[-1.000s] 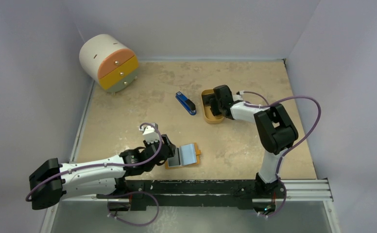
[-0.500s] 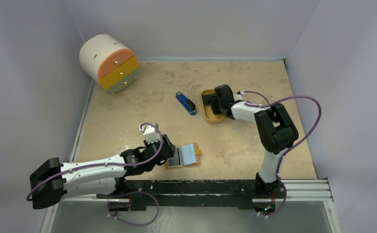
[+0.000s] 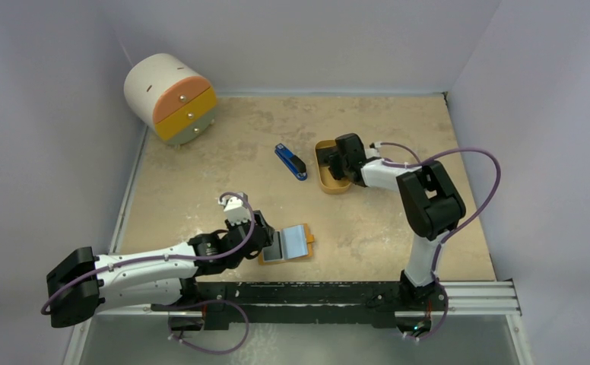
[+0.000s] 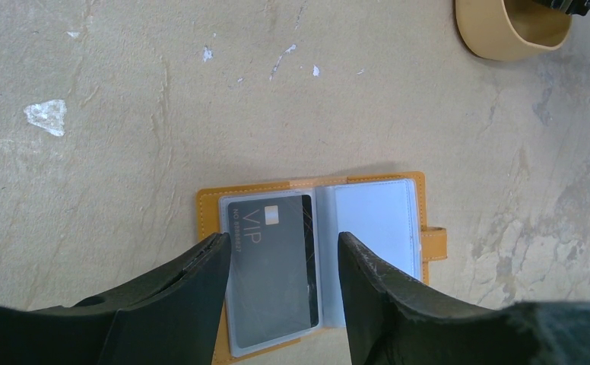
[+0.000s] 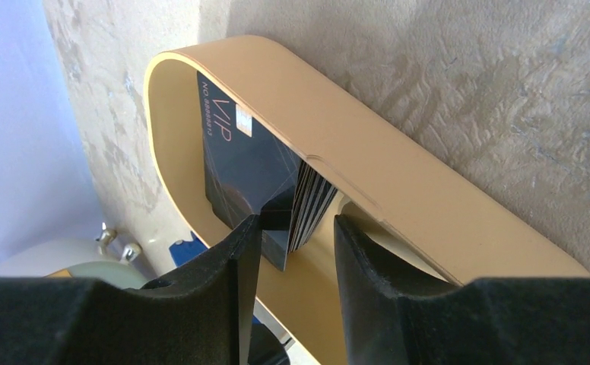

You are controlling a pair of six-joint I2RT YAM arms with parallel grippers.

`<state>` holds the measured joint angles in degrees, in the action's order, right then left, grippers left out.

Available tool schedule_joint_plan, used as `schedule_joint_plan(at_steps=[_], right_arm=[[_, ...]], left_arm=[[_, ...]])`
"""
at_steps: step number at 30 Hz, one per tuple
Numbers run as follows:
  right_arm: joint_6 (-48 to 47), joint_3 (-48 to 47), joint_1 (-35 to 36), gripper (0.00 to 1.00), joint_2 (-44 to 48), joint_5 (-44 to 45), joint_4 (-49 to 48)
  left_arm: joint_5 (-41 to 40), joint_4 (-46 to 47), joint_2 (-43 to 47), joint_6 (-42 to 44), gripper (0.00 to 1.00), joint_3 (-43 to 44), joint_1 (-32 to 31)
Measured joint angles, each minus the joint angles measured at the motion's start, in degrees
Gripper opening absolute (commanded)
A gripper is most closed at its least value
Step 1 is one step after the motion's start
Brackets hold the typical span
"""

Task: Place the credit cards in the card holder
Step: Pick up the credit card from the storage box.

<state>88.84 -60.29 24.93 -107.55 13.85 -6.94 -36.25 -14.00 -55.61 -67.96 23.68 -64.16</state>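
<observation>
From the top camera, the card holder (image 3: 292,243) is lying open on the tabletop (image 3: 383,228) near the front edge, and the left pincer (image 3: 268,239) is sitting low at its left side. Farther back, the right pincer (image 3: 330,163) is reaching into the oval tan tray (image 3: 328,186). A blue-and-black stapler (image 3: 290,161) is lying just left of the tray, and a round drawer unit (image 3: 172,97) is standing in the far left corner. In the left wrist view, the left pincer (image 4: 282,247) is hanging released, its fingers (image 4: 201,274) partly open over the card holder (image 4: 208,204), which is showing one dark credit card (image 4: 273,266) inside the clear sleeve of its left page. In the right wrist view, the right pincer (image 5: 296,224) is straddling a stack of credit cards (image 5: 246,163) leaning on edge against the inner wall of the tray (image 5: 368,167). The left finger is looking close against the stack, yet the right one is still standing clear of it.
</observation>
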Motion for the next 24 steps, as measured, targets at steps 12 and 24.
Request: schedule_joint_plan(at_steps=[12,24], right_arm=[[-0.22,0.52,-0.2,0.32,-0.11,-0.35,-1.62],[-0.39,2.29,-0.2,0.3,0.72,-0.31,-3.69]], left_arm=[[0.0,0.0,0.35,-0.39,0.53,-0.02,0.0],[0.02,0.2,-0.13,-0.39,0.53,-0.02,0.0]])
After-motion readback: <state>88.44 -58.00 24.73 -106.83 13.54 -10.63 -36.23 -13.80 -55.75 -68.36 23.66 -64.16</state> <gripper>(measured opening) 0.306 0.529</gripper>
